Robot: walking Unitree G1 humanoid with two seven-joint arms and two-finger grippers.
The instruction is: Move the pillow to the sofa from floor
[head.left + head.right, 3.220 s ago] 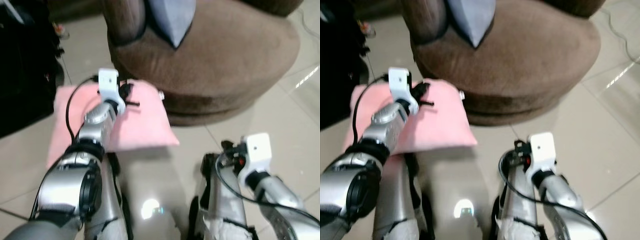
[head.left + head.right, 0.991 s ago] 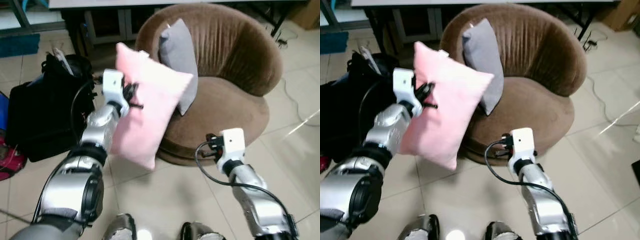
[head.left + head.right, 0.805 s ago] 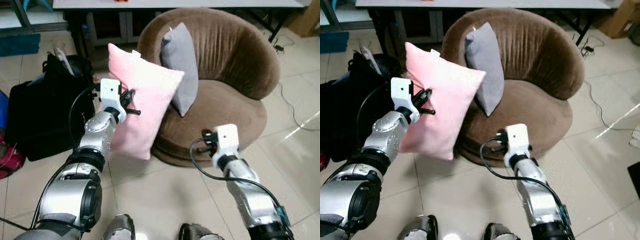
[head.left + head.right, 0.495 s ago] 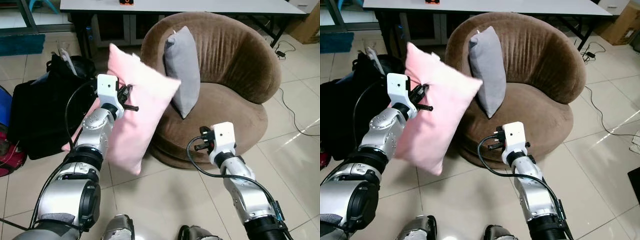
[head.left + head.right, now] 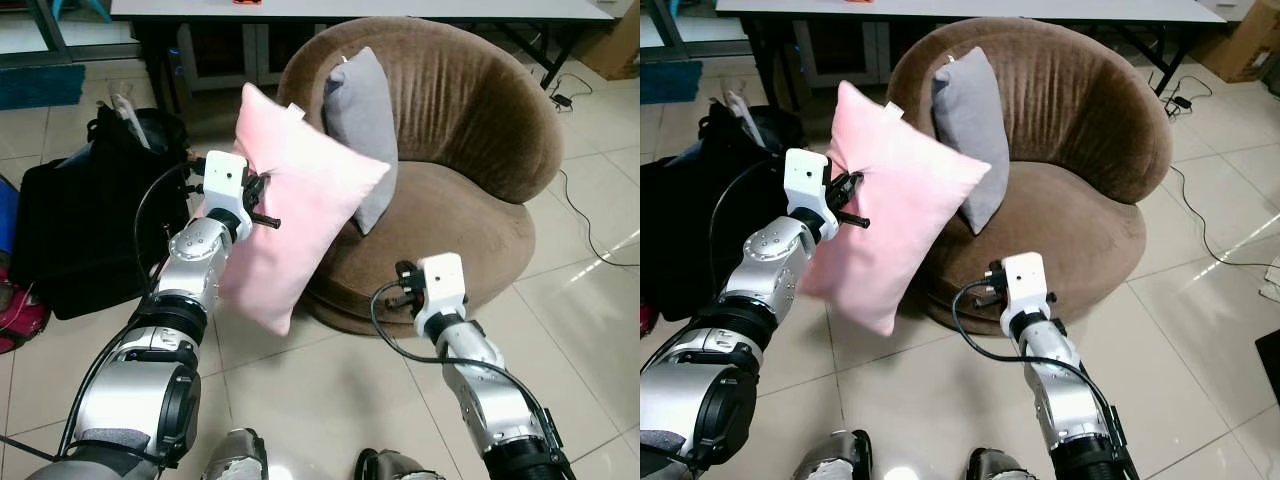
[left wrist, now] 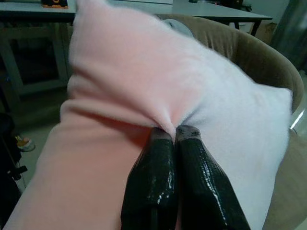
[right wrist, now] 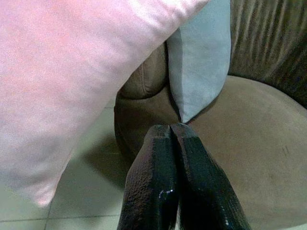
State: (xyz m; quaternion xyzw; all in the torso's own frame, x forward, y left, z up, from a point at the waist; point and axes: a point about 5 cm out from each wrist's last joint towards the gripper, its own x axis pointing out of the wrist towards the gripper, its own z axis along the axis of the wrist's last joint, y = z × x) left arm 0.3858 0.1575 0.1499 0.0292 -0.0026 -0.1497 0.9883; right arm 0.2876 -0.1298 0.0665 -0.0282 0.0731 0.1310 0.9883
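One soft, light pillow [image 5: 300,215] pinched in fabric fold by closed left pincer [image 6: 175,130]; sofa [image 5: 470,210] at two o'clock.

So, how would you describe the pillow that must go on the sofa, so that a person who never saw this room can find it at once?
Find the round brown sofa in front of the robot. Just off its left edge, the pink pillow hangs in the air, pinched by the left gripper. Unlike the smaller grey cushion leaning against the sofa back, it is pink and not resting on anything.
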